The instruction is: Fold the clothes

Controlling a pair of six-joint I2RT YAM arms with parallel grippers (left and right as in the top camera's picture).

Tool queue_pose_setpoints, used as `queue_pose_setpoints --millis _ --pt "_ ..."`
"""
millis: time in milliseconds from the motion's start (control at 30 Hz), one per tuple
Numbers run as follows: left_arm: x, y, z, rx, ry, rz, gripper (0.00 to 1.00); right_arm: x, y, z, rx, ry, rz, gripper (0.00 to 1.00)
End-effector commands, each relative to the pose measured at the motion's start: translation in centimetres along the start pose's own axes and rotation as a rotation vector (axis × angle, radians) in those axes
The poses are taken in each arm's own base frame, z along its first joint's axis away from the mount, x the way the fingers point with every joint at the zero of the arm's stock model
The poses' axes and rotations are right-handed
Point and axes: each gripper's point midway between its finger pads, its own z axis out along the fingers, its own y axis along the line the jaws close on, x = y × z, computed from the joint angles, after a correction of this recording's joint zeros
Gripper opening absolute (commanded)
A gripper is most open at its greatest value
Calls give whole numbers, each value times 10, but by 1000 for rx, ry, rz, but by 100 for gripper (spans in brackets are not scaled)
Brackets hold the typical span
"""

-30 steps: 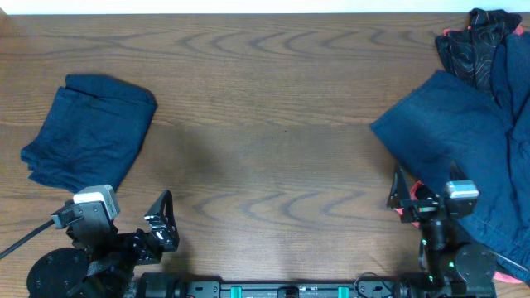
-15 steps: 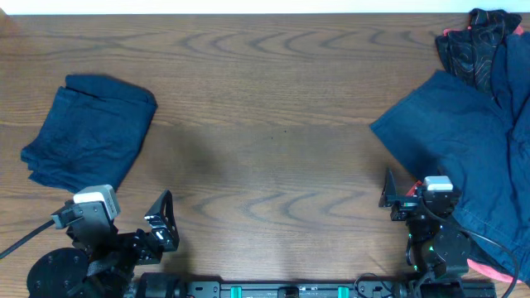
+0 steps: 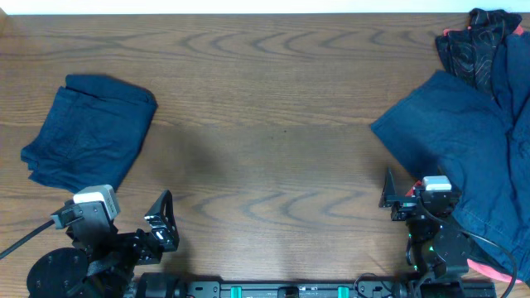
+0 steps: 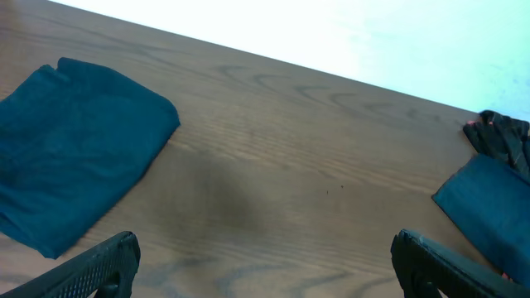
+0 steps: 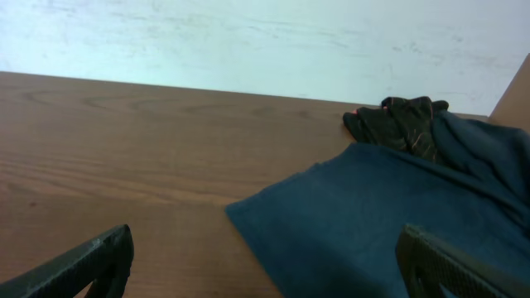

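A folded dark navy garment lies at the table's left; it also shows in the left wrist view. A loose pile of navy clothes is spread at the right, with its near corner in the right wrist view. My left gripper is open and empty at the front left, its fingers wide apart over bare wood. My right gripper is open and empty at the front right, beside the pile's left edge. No pale tag shows.
A black patterned garment with pink trim lies at the far right corner on the pile, also seen in the right wrist view. A pink edge shows under the pile near the right arm's base. Brown wooden table.
The right arm shifted a little left, off the pile's edge, a second ago and has stayed still since. The left arm and the clothes have not moved.
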Motion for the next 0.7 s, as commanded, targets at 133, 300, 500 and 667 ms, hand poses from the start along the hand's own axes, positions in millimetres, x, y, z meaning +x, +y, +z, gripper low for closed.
queue_pose_setpoints --millis 133,300,500,667 --pt "1 2 2 -11 2 2 98 0 2 0 -8 -5 -16 99" --pt "1 2 2 -11 2 2 98 0 2 0 -8 -5 -16 99" --pt "1 2 2 -11 2 3 98 0 2 0 -8 -5 -16 99" --pt "7 11 2 -58 21 42 98 0 2 0 -8 -5 -16 99"
